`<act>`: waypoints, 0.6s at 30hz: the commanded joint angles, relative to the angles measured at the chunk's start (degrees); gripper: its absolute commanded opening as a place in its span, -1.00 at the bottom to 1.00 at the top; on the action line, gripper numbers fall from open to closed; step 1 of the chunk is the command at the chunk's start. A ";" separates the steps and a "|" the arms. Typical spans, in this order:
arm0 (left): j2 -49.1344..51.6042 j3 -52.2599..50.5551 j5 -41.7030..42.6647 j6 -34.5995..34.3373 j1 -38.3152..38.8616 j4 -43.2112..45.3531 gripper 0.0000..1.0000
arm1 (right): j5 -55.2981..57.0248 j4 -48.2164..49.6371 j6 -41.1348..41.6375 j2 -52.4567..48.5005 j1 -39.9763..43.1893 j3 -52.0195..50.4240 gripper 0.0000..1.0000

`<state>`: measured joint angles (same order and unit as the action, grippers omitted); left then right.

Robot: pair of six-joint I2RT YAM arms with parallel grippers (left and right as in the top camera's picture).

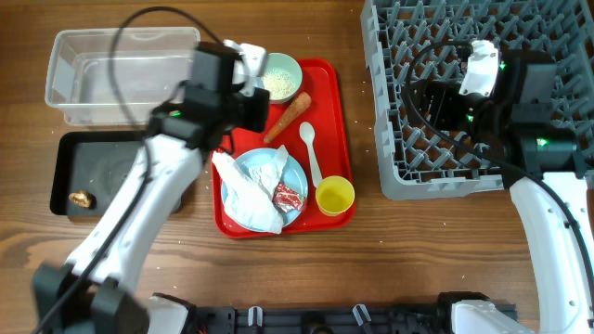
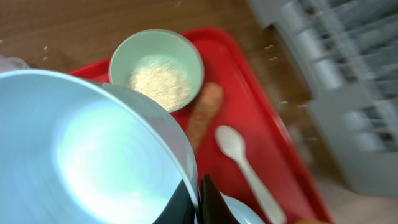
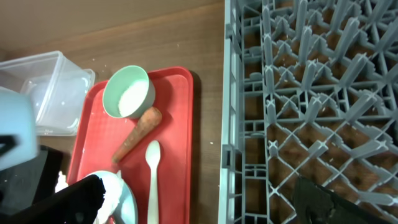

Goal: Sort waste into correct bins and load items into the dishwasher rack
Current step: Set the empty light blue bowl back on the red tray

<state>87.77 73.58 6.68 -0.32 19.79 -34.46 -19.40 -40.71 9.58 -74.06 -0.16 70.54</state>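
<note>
Reading the step as setting the pale blue round bowl (image 2: 93,155) down at the red tray. Got the left claw (image 2: 199,199) pressed together on that bowl's rim, bowl lifted above the flat red tray (image 1: 327,102). Hold the pinch firm and the tilt steady; thin rim grip, so no fast swings. Keep clear of the pale green bowl (image 2: 158,68) with the white rice grains (image 2: 160,81), the orange carrot (image 2: 204,112) and the white plastic spoon (image 2: 239,155), all on the tray just below. Seeing the right claw (image 3: 199,183) spread wide, pinching nothing, hovering over the rack. Can't find the held bowl from overhead: buried under the left wrist. Looks empty inside, though glare and blur in the wrist view leave that unconfirmed. Can't tell how deep the rim sits in the claw; only getting the fingertips at the frame's bottom edge. Losing the bowl's near side and underside past the frame too.
</note>
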 commanded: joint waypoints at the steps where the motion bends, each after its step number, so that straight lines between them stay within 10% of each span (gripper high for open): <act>1: 7.54 0.15 -12.13 -0.63 1.86 1.97 -0.92 | 0.61 -0.37 -0.59 -1.05 0.24 1.18 0.99; 12: 19.91 0.15 -12.15 -0.61 1.86 5.11 -0.89 | 0.61 -0.98 -0.59 -2.29 0.24 1.18 1.00; 14: 20.37 0.15 -12.15 -0.61 1.84 5.09 -0.73 | 0.61 -0.96 -0.61 -2.29 0.24 1.18 0.99; 18: 20.46 0.15 -12.15 -0.59 1.79 5.14 0.25 | 0.61 -0.96 -0.61 -2.29 0.24 1.18 1.00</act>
<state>107.68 73.56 -4.73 -0.58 21.69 -29.67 -19.40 -41.60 9.58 -75.77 -0.16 70.54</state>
